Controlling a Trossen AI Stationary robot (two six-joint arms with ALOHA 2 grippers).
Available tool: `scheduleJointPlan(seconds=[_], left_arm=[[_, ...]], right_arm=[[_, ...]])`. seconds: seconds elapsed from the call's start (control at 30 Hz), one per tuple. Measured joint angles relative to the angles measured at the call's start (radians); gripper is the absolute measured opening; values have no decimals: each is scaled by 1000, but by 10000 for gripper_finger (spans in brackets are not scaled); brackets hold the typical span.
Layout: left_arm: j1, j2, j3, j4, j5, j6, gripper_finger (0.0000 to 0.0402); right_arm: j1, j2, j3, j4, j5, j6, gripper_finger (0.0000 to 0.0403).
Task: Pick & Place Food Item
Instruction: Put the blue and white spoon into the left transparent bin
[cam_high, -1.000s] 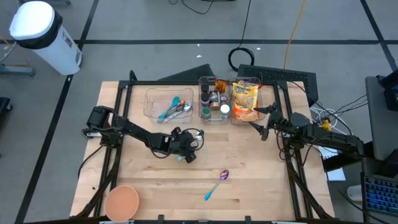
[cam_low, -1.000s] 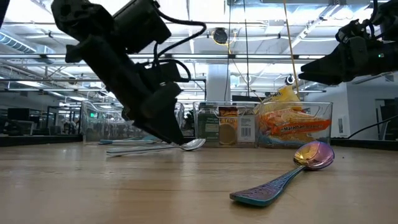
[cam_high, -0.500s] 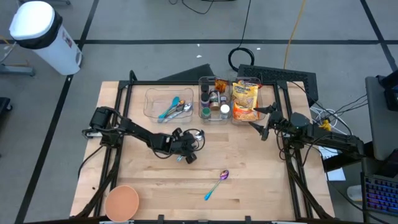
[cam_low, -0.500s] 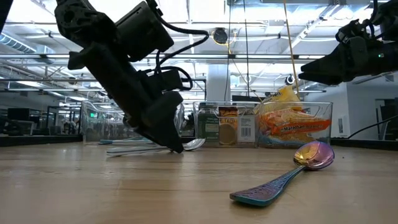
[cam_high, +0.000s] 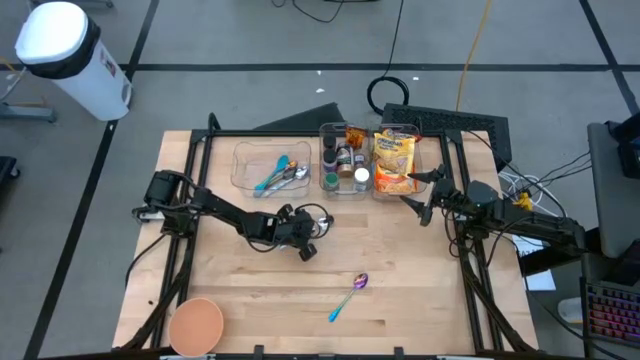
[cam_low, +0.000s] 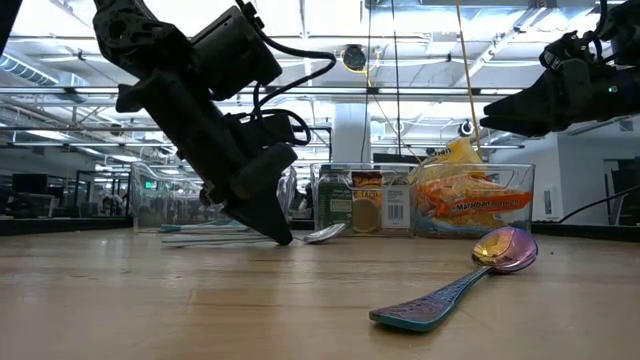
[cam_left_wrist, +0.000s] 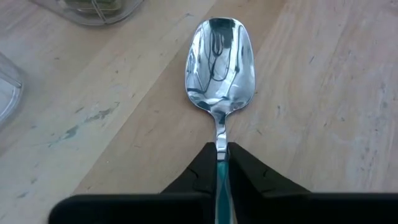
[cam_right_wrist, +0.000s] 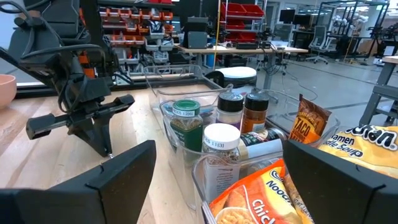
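High: pale wooden table (cam_high: 400, 290) on grey taped floor, white bin (cam_high: 70, 55) beyond. Low: bright hall with ceiling beams behind. Left wrist: left claw (cam_left_wrist: 222, 163) clamped on silver spoon (cam_left_wrist: 221, 65) lying on the planks. Right wrist: right claw (cam_right_wrist: 211, 171) apart, above noodle packets (cam_right_wrist: 261, 193)

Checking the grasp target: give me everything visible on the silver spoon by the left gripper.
The silver spoon has a shiny, mirror-like metal bowl, facing up, and a narrow neck running into a teal handle. It lies on the wooden table, just in front of the clear bins. The left gripper is shut on the spoon at the neck, fingers on either side. Nothing else touches it.
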Motion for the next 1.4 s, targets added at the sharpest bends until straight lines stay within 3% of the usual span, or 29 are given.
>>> scheduleJointPlan(seconds=[0.57,0.9,1.13,1.4], left_arm=[[0,-61,-5,-24,59,51,17],[-13,-266,-3,-91,47,145,17],[-2,-471,-3,-275,-62,222,16],[121,-654,-3,-394,-119,339,16]], right_arm=[[0,0,0,0,0,0,348],[0,0,0,0,0,0,348],[0,0,0,-1,0,0,348],[0,0,0,-1,0,0,348]])
